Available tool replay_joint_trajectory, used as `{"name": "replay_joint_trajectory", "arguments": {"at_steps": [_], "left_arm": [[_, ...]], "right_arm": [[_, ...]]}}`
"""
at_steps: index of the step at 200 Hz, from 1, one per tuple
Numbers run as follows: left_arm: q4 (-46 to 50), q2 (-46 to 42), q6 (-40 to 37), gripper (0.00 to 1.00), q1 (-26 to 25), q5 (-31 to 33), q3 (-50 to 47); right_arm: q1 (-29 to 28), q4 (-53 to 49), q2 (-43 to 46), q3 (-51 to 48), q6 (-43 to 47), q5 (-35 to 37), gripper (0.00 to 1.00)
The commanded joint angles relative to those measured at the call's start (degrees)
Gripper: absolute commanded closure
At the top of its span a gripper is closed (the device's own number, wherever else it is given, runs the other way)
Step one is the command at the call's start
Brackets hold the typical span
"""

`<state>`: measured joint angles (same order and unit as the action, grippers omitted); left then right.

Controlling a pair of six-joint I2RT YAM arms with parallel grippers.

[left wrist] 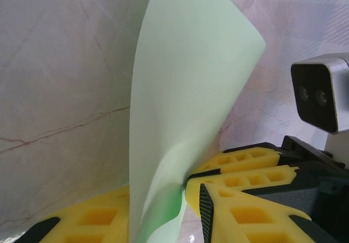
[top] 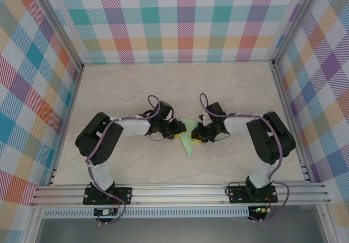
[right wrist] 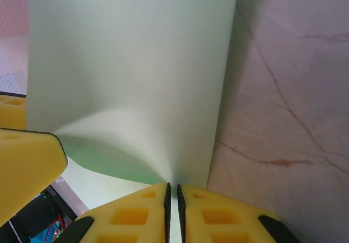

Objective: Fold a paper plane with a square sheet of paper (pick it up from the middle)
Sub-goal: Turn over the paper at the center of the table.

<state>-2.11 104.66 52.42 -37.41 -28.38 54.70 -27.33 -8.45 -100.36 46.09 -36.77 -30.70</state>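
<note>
Right wrist cam: my right pincer [right wrist: 173, 188] is clenched on the paper [right wrist: 131, 63], down at the table [right wrist: 283, 90] top; left pincer [left wrist: 163, 202] straddles it, jaws apart. Pull unevenly and it'll tear or crease crooked

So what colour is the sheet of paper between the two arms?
The paper is plain pale mint green, clearest in the right wrist view.

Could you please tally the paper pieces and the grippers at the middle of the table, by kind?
pale green folded paper: 1
grippers: 2, the left gripper and the right gripper
Total: 3
</note>
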Motion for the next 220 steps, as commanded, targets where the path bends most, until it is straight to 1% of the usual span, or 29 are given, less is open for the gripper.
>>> {"name": "replay_joint_trajectory", "arguments": {"at_steps": [1, 29, 47, 66, 90, 115, 145, 154, 164, 184, 194, 195, 206, 213, 220], "left_arm": [[-0.6, 1.47, -2.44, 0.67, 0.44, -2.46, 1.46], [-0.78, 2.1, -3.24, 0.68, 1.43, -3.47, 1.62], [-0.75, 2.82, -3.56, 0.76, 1.98, -4.7, 1.98], [0.65, 2.46, -4.21, 0.81, 2.34, -3.9, 2.2], [3.86, 0.3, -5.68, 0.87, 2.41, -0.37, 2.15], [7.14, -2.04, -6.64, 0.91, 2.43, 4.29, 1.63], [8.12, -4.57, -5.87, 0.91, 2.45, 8.76, -0.14], [7.66, -4.97, -5.49, 0.91, 2.44, 8.93, -0.61], [7.23, -5.27, -5.09, 0.91, 2.43, 8.8, -0.91], [7.11, -5.39, -4.49, 0.91, 2.43, 9.11, -1.13], [7.17, -5.51, -4.31, 0.91, 2.43, 9.37, -1.17], [7.15, -5.52, -4.33, 0.91, 2.43, 9.39, -1.17], [7.3, -5.48, -4.26, 0.91, 2.43, 9.4, -1.24], [7.55, -5.44, -4.27, 0.91, 2.47, 9.56, -1.15], [7.49, -5.44, -4.23, 0.91, 2.43, 9.49, -1.2]], "right_arm": [[0.26, -0.16, -3.51, 0.37, 1.61, 4.95, 0.84], [0.26, -0.79, -4.23, 1.2, 1.9, 4.95, 0.85], [0.22, -0.62, -4.24, 1.33, 1.68, 4.79, 0.84], [0.29, 0.22, -3.56, 1.16, 1.21, 4.12, 0.82], [0.28, -0.09, -1.73, 1.59, 1.17, 3.69, 0.79], [0.26, -1.08, 0.65, 2.34, 1.17, 3.3, 0.76], [-0.15, -1.37, 5.26, 1.79, 0.87, 4.98, 0.68], [-0.73, -1.86, 6.87, 1.29, 0.91, 7.11, 0.63], [-1.41, -2.32, 8.54, 0.79, 1.16, 9.6, 0.6], [-5.26, -2.72, 13.03, -0.8, 3.25, 15.81, 0.53], [-8.92, -2.97, 16.2, -1.78, 3.65, 22.77, 0.55], [-9.77, -2.78, 17.0, -2.2, 3.71, 24.83, 0.55], [-13.77, -0.7, 20.98, -4.78, 4.29, 31.19, 0.54], [-15.22, -0.25, 23.42, -6.35, 3.5, 35.73, 0.52], [-15.46, 0.28, 24.57, -7.37, 3.38, 37.46, 0.51]]}}
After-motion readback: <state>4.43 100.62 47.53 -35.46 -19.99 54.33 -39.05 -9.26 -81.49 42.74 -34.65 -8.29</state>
